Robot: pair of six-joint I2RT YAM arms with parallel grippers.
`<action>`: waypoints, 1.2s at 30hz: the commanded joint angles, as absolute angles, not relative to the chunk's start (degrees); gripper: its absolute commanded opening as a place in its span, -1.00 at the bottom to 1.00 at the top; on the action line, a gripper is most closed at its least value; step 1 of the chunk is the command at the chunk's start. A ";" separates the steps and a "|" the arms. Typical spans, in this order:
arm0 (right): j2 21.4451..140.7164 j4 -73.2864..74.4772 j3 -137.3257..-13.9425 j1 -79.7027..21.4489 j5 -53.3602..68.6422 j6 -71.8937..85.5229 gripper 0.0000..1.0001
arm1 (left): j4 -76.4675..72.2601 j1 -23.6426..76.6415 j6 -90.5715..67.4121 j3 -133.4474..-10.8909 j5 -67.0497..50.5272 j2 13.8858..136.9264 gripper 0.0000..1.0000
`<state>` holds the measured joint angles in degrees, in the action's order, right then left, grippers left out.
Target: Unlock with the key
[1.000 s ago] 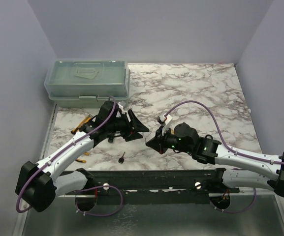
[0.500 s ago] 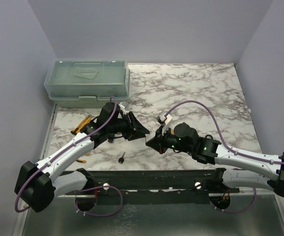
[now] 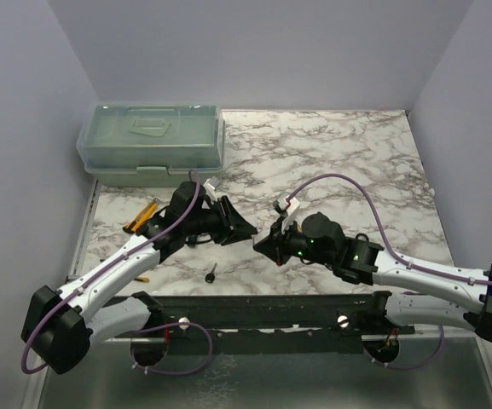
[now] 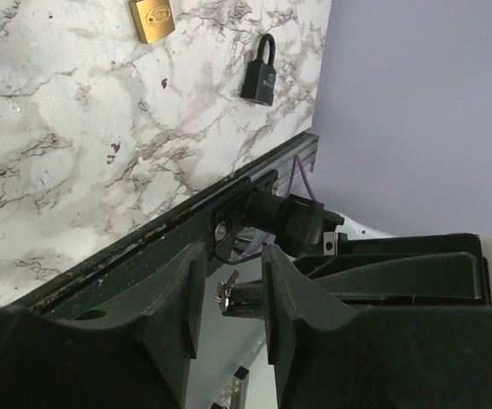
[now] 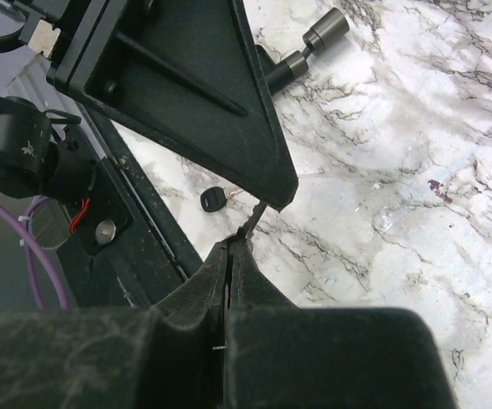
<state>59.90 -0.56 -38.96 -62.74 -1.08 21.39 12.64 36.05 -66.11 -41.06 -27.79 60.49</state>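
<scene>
— While the key [image 3: 211,273] lies loose on the marble [image 3: 331,145] just beyond the rail [image 3: 263,308], has any unlocking begun?

— Apparently not. The right gripper [image 5: 231,244] is pinched together on a thin metal sliver [image 5: 251,225] just past the rail. The left gripper [image 4: 233,256] holds its fingers apart around that sliver. The black padlock [image 4: 261,77], nearer the rail than the brass one, looks locked, so the whole job is left.
</scene>
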 commanded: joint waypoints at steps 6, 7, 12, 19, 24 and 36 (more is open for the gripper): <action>58.88 -1.33 -39.94 -63.21 -2.83 21.38 -0.99 | 8.44 36.73 -64.26 -38.67 -27.03 58.97 -0.27; 58.86 -1.32 -39.98 -63.20 -2.87 21.43 -0.99 | 8.13 36.73 -64.26 -38.55 -26.99 58.97 -0.27; 58.78 -1.24 -39.93 -63.22 -2.90 21.36 -0.99 | 6.80 36.99 -64.25 -37.73 -26.85 58.79 -0.33; 59.01 -1.49 -39.81 -63.24 -2.92 21.36 -0.99 | 6.21 37.14 -64.34 -36.98 -26.54 58.78 -0.42; 59.15 -1.99 -39.67 -63.19 -3.01 21.40 -0.99 | 5.76 37.26 -64.34 -36.63 -26.30 58.71 -0.62; 60.59 -0.13 -40.91 -63.19 -4.18 24.39 -0.10 | 5.28 37.44 -64.83 -36.18 -19.54 55.38 -1.00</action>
<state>59.99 -0.69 -38.98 -62.74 -2.31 23.00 6.83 37.21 -65.10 -36.84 -25.43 58.59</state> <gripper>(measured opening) 0.274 0.018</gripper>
